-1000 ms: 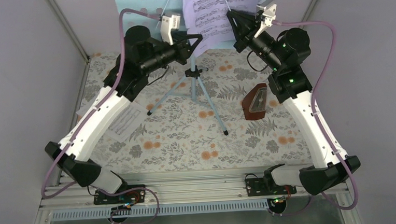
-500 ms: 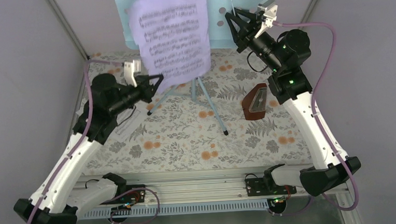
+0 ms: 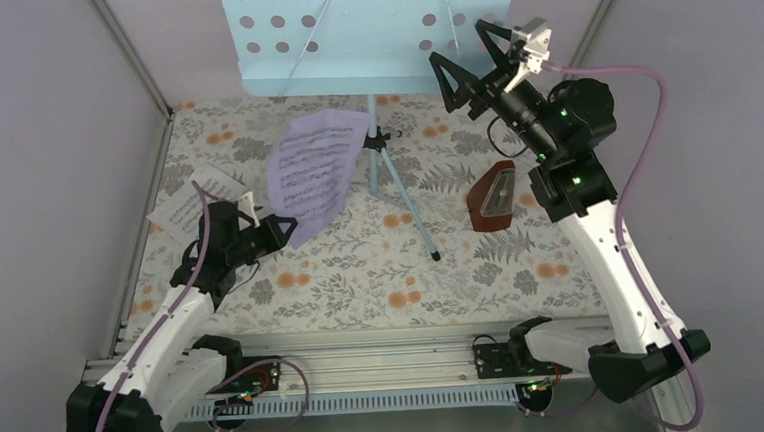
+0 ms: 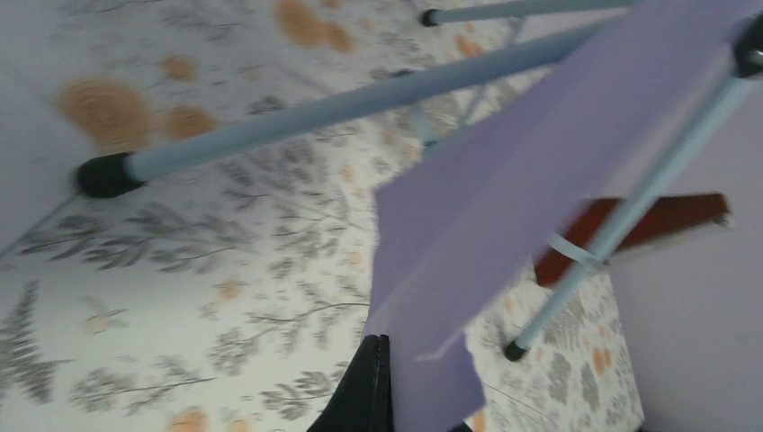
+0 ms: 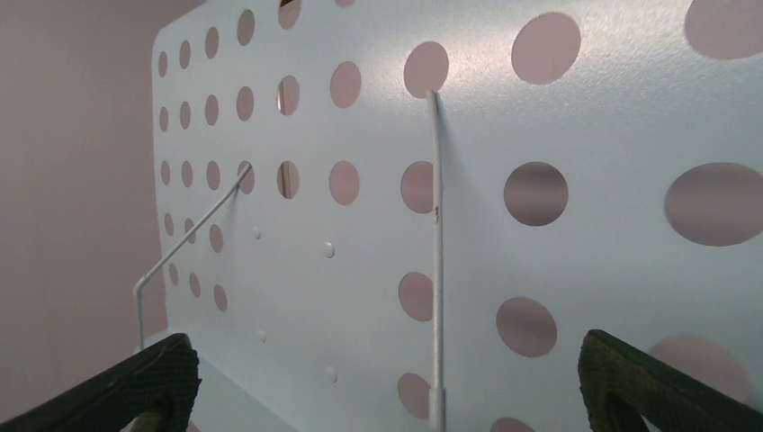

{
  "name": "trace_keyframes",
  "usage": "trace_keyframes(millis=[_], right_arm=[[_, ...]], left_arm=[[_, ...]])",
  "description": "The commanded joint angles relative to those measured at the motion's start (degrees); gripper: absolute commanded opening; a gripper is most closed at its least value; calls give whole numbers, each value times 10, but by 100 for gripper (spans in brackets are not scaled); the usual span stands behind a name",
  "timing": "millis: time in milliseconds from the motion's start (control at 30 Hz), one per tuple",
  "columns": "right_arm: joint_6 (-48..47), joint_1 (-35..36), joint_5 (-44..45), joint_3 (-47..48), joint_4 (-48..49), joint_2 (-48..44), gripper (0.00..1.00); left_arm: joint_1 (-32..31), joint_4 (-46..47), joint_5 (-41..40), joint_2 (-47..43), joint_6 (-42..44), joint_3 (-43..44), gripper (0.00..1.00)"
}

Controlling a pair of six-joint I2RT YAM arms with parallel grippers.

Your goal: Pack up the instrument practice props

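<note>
Floral worktop [image 3: 361, 267]: lilac sheet [image 3: 313, 170] clamped in left fingers [image 3: 284, 227]; right fingers [image 3: 447, 77] apart before one music stand [image 3: 376, 26]; one white sheet [image 3: 185, 203], one metronome [image 3: 492, 197].

"Where could a hand pass over the floral-patterned tabletop [image 3: 362, 287]?"

"Along the near strip, in front of the feet of the light-blue tripod music stand [image 3: 369, 66]. Its splayed legs bar the middle."

"And on the left?"

"The lilac printed sheet [image 3: 315, 170], pinched in the left claw [image 3: 281, 228], hangs before one leg. It may be touching; the wrist view is blurred. A white printed sheet [image 3: 185, 206] lies flat near the grey side wall [image 3: 46, 196]."

"Right?"

"A small brown pyramid-shaped wooden metronome [image 3: 494, 197] stands between a leg and the right arm [image 3: 601, 233]. The right claw [image 3: 458, 41], spread wide, faces the hole-dotted plate [image 5: 369, 270], with thin wire holders [image 5: 436, 225] in front of it."
</note>
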Motion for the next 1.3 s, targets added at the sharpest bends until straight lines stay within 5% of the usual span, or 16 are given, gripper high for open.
trace_keyframes(millis=[0, 400, 633, 1267], right_arm=[[-13, -4, 18, -25, -9, -47, 100], [-37, -4, 79, -81, -46, -133, 100], [-37, -4, 102, -107, -55, -159, 100], [-21, -4, 104, -132, -61, -168, 100]], left_arm=[[77, 69, 69, 23, -21, -44, 3], [341, 105, 216, 74, -28, -137, 2], [433, 79, 224, 110, 13, -143, 2], [460, 86, 215, 224, 99, -84, 2]])
